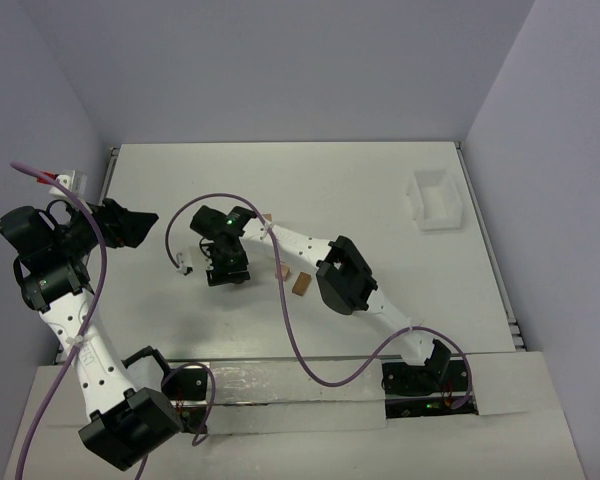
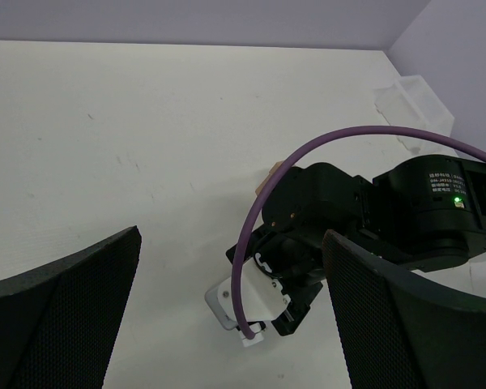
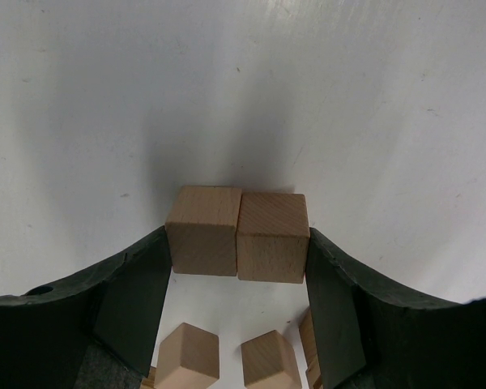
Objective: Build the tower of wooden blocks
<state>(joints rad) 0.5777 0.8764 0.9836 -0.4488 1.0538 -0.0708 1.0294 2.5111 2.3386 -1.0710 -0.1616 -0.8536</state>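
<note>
Small white translucent plastic bin (image 1: 436,222) near the far right edge of a white tabletop (image 1: 320,180), plain lilac-grey walls (image 1: 280,60) around it

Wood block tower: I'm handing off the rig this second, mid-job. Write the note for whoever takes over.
Left gripper: open, empty, over the table's left side, facing the right arm.
Right gripper: shut on a pair of wood blocks set side by side, one finger against each outer face.
Other blocks: a loose block lies beside the right arm in the top view; further blocks show beneath the right gripper.
Done: no tower visible in any view.
Left: stack the other blocks on the side-by-side pair. The side-by-side pair probably stays together as the base.
</note>
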